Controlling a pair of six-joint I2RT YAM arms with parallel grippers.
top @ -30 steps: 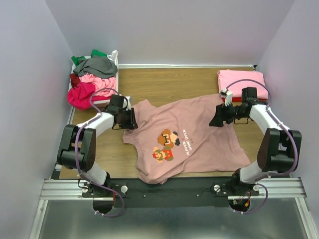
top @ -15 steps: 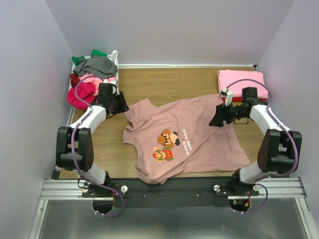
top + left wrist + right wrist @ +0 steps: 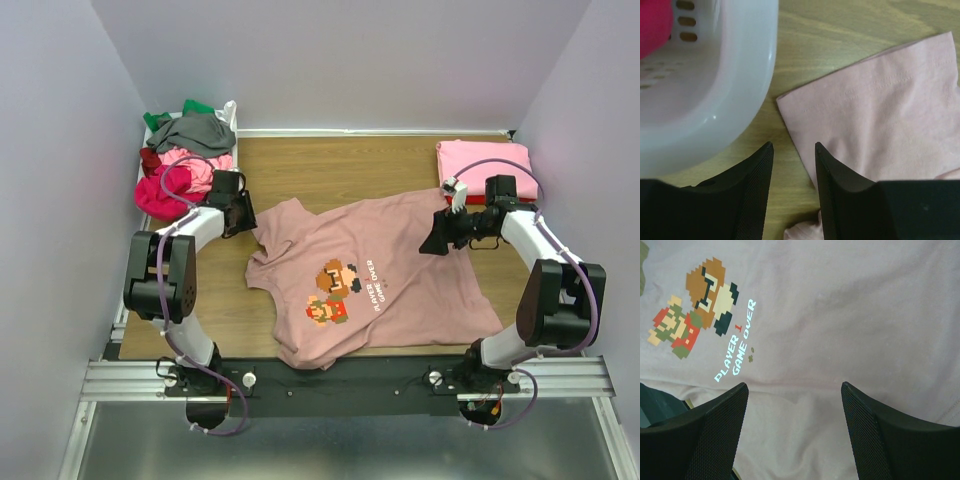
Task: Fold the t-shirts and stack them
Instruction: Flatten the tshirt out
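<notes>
Looking limp and light, the dusty-pink t-shirt (image 3: 400, 255) should pinch best at its ten-o'clock sleeve hem; left gripper (image 3: 793, 150) and right gripper (image 3: 794, 387) gape empty.

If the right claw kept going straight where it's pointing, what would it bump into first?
The dusty-pink t-shirt. The open right gripper points down at its plain cloth beside the white text, and nothing shows in between, though how high it hangs is hard to tell.
</notes>
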